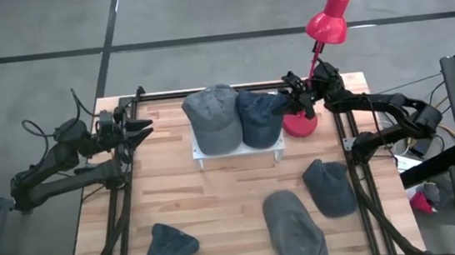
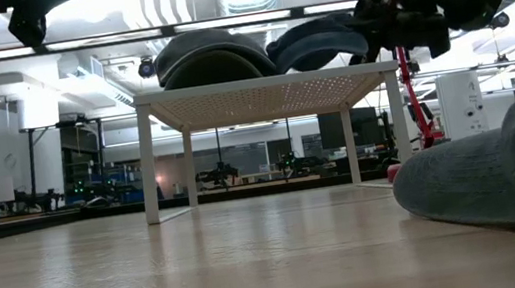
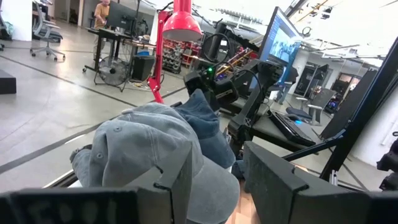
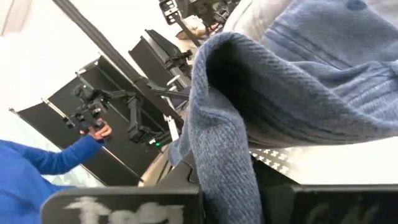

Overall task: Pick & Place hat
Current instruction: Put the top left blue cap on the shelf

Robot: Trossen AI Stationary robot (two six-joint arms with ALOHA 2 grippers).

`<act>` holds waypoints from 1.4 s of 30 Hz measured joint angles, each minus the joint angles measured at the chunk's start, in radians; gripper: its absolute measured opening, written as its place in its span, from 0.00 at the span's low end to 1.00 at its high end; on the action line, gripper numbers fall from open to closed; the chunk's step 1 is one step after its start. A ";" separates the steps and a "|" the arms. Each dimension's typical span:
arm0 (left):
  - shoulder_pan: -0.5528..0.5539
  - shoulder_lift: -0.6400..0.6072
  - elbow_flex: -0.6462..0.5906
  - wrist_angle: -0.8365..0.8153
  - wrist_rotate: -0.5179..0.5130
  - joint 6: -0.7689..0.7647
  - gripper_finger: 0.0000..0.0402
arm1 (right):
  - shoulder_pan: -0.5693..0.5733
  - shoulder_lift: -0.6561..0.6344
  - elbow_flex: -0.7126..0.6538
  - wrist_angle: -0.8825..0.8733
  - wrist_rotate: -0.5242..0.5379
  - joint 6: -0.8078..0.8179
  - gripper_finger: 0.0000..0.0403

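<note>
Counting five hats point(image 1: 212, 119), one stand point(image 1: 200, 153)

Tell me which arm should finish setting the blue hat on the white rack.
Right. The right gripper is already shut on the blue hat at the white rack; the left gripper hangs empty off the rack's left side.

The left gripper point(image 3: 214, 186) shows 2 dark fingers point(image 3: 273, 180) standing apart, nothing between them. Just beyond lie a grey cap point(image 3: 140, 152) and a blue cap point(image 3: 208, 127), touching side by side. Behind them stand a red lamp point(image 3: 177, 28), the other arm point(image 3: 217, 81), a monitor point(image 3: 283, 40) and a person point(image 3: 102, 9) at a desk.
</note>
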State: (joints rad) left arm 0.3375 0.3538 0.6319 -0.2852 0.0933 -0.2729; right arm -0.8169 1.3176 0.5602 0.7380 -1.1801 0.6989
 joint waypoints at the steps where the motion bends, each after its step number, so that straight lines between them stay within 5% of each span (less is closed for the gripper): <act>1: 0.000 0.000 0.000 0.000 0.000 0.000 0.36 | -0.002 0.003 0.000 0.000 0.000 0.002 0.03; 20: 0.000 0.000 0.000 0.000 0.000 0.000 0.36 | -0.018 0.008 -0.001 -0.001 -0.006 0.111 0.04; 33: 0.000 0.000 0.000 0.000 0.000 0.000 0.36 | -0.022 -0.022 0.014 -0.001 -0.009 0.170 0.24; 42: 0.000 0.000 0.000 0.000 0.000 0.000 0.36 | -0.022 -0.022 0.081 -0.177 -0.046 0.154 0.23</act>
State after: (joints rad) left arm 0.3374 0.3542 0.6323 -0.2850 0.0933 -0.2728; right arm -0.8387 1.2957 0.6407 0.5610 -1.2263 0.8529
